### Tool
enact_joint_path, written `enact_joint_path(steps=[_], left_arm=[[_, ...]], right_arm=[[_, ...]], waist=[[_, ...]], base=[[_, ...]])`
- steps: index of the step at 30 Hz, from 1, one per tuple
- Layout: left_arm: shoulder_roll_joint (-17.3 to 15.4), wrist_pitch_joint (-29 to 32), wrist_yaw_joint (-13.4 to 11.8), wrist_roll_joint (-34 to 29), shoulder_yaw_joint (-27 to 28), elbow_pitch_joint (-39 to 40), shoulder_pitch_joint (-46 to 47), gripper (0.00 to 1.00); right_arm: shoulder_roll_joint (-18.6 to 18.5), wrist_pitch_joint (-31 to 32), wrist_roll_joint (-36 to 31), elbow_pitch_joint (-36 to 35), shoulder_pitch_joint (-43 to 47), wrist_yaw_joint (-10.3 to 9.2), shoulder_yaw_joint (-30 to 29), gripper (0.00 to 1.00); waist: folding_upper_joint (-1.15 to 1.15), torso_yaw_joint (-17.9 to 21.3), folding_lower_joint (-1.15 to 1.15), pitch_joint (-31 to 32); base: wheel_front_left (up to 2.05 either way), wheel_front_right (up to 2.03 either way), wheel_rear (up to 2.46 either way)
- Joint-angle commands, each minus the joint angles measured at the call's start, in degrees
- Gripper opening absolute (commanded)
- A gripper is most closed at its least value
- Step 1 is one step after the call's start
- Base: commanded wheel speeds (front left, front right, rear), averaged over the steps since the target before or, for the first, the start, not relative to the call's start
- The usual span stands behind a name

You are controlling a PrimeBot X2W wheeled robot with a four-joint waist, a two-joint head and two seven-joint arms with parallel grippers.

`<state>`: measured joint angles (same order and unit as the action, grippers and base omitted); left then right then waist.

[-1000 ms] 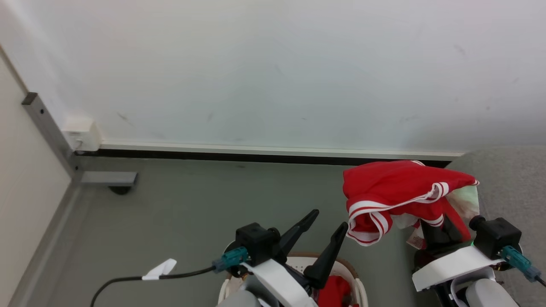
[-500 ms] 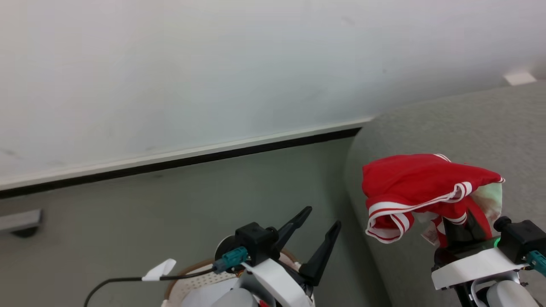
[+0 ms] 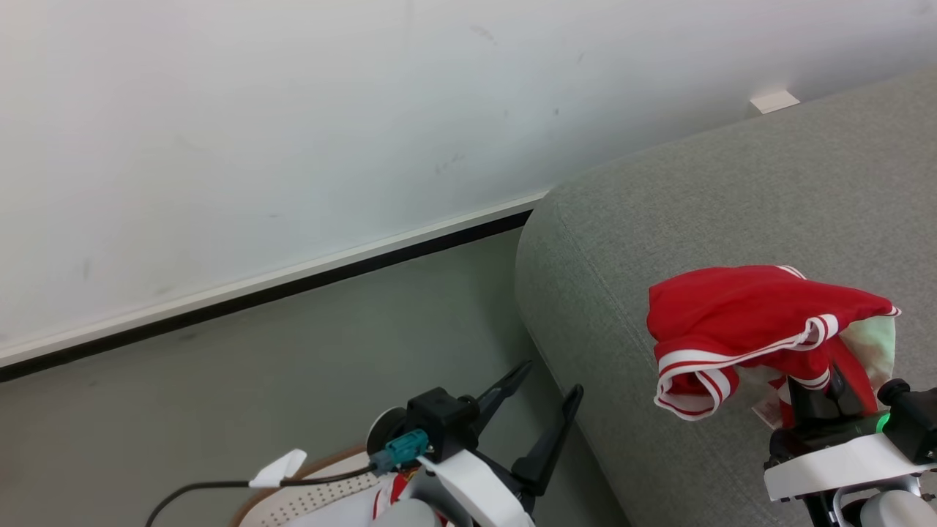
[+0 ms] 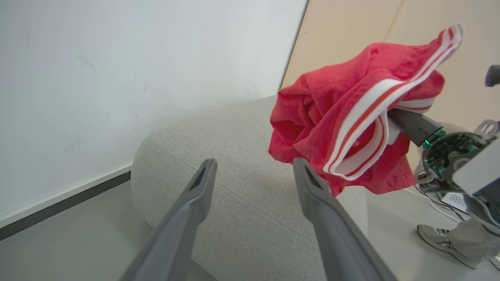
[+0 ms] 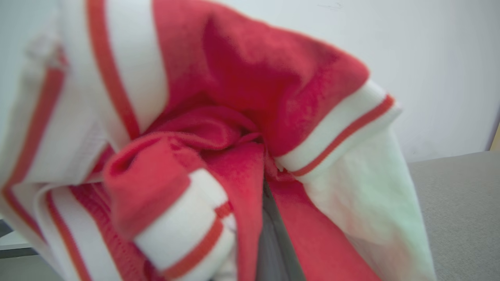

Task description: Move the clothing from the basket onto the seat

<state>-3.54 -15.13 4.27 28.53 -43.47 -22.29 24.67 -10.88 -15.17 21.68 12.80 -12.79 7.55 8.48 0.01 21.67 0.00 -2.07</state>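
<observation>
Barely visible beneath the red clothing (image 3: 739,311), right jaws tight on it; left jaws wide apart; basket (image 3: 315,501) edge-cropped.

Your head view looks forward and down from above, taking in the wall (image 3: 293,110), the floor (image 3: 293,351) and the seat (image 3: 659,219). Your left wrist view sits low, looking along the left tool (image 4: 254,164) across the seat's corner toward the red garment (image 4: 351,117), at middling range. Your right wrist view faces that garment from so close that it blurs. All three views share the garment, seat and wall.
</observation>
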Motion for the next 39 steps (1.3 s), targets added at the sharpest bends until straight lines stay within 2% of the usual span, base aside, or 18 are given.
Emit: enact_joint_path(steps=[1,7,13,18,22,27,33,36,39], left_arm=[[0.0,0.0,0.3,-0.9,0.1,-0.3,-0.6,1.0],[0.2,0.0,0.7,-2.0,0.5,-0.7,0.7,1.0],[0.0,0.0,1.1,-3.6,0.6,-1.0,3.4,1.0],[-0.6,0.1,1.3,-4.7,0.6,-1.0,6.2,1.0],[-1.6,0.6,1.3,-5.7,0.7,-0.2,9.1,1.0],[-3.8,1.5,0.6,-6.7,1.8,1.8,12.6,1.0],[-4.9,1.4,-0.1,-7.3,2.8,3.6,14.8,1.0],[-5.1,1.2,-0.1,-7.5,2.9,3.9,15.6,1.0],[-4.9,0.9,-0.2,-7.4,3.1,3.7,16.1,1.0]], right_arm=[[-0.2,0.0,0.0,-0.5,0.3,-0.12,-0.4,0.0],[0.0,0.0,-0.4,-0.7,-0.7,-0.12,-1.1,0.0],[-2.4,0.0,-0.4,0.4,-7.7,-0.12,-2.7,0.0],[-6.2,0.0,-0.5,3.6,-16.4,-0.12,-4.9,0.0],[-11.0,0.0,0.1,6.1,-23.3,-0.13,-8.8,0.0],[-17.0,0.9,2.8,11.8,-33.0,-0.12,-12.6,0.0],[-21.1,3.2,5.2,18.9,-41.3,-0.12,-13.5,0.0],[-23.8,4.7,4.0,24.9,-45.5,-0.13,-13.9,0.0],[-25.9,7.5,-0.8,33.1,-48.5,-0.12,-13.2,0.0]], waist=[[-0.01,0.1,0.0,-0.2],[-0.01,-0.5,0.0,-2.1],[-0.01,-2.6,0.0,-7.2],[-0.01,-5.7,0.0,-13.4],[-0.01,-8.6,0.0,-19.6],[-0.01,-11.5,0.0,-27.5],[-0.01,-14.1,0.0,-33.0],[-0.01,-15.3,0.0,-34.8],[-0.01,-16.3,0.0,-35.6]], base=[[0.0,0.0,0.0],[0.0,0.0,0.0],[0.0,0.0,0.0],[0.0,0.0,0.0],[0.0,0.0,0.0],[0.0,0.0,0.0],[0.0,0.0,0.0],[0.0,0.0,0.0],[0.0,0.0,0.0]])
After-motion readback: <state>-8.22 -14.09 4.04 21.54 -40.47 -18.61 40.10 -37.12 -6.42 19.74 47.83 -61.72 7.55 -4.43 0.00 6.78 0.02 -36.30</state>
